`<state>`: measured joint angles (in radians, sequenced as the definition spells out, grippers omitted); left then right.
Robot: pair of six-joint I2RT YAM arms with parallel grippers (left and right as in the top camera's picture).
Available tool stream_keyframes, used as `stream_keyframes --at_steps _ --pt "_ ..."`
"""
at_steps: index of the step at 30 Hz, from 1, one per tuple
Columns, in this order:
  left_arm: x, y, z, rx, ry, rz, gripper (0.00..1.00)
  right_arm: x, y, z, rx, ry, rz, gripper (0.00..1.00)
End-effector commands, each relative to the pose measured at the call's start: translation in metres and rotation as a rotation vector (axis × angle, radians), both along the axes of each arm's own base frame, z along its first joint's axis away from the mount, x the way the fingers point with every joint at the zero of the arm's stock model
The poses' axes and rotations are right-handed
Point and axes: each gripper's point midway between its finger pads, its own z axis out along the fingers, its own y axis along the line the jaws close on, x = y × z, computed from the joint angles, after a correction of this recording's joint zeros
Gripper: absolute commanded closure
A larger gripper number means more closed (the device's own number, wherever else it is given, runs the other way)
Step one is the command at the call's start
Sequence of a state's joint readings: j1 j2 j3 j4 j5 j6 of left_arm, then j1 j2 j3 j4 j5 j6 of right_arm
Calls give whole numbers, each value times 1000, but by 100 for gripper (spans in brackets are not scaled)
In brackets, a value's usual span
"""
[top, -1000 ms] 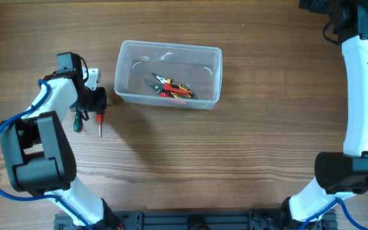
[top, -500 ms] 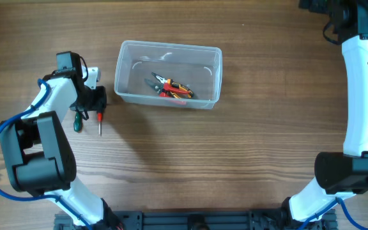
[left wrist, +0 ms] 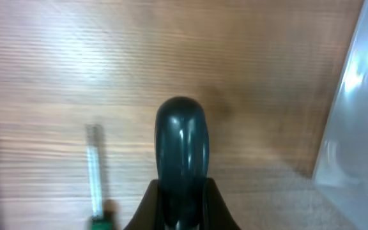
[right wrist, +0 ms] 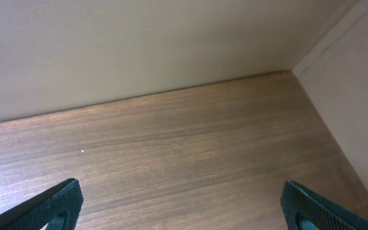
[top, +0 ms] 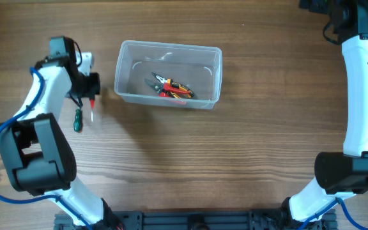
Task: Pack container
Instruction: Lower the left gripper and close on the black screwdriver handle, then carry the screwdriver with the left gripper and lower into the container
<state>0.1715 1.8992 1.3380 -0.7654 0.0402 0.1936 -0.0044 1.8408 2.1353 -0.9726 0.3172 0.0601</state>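
Left gripper (top: 89,94), clamped on red-handled screwdriver (top: 89,108), has just hoisted it off wooden table (top: 235,160). Your next stop is clear plastic rectangular container (top: 171,46), just right. Right gripper (right wrist: 184,207) is spread wide, idle.

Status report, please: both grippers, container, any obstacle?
Left gripper shut on red screwdriver, beside container. Right gripper open, empty. Container holds pliers. Green screwdriver on table, not blocking.

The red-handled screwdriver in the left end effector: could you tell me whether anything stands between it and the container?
Nothing visible does. The left end effector holds the red-handled screwdriver beside the left wall of the container, with only bare table between them. The green-handled screwdriver lies farther left, out of the path.
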Motion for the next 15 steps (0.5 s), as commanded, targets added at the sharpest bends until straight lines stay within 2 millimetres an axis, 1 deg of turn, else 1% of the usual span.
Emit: stream_keyframes --at_steps 1,2,4,6,7,10,13,15 --pt "24 22 34 105 -65 30 96 -1 2 5 14 -18 -6 0" --pt "32 24 46 108 -93 31 96 -1 2 5 14 -18 -6 0" --pt "43 25 62 115 -134 31 96 -1 2 5 14 -18 -6 0" --pt "62 26 89 126 -209 31 96 -1 2 5 14 -18 -6 0" --pt "67 27 97 129 -232 31 96 -1 2 5 14 -18 -6 0" --pt "85 24 129 140 -319 23 96 -1 2 5 14 -18 -6 0" --pt "105 10 161 122 -422 -20 96 -1 2 5 14 -18 -6 0" --pt "120 -8 181 78 -502 -65 96 -1 2 5 14 -18 -6 0"
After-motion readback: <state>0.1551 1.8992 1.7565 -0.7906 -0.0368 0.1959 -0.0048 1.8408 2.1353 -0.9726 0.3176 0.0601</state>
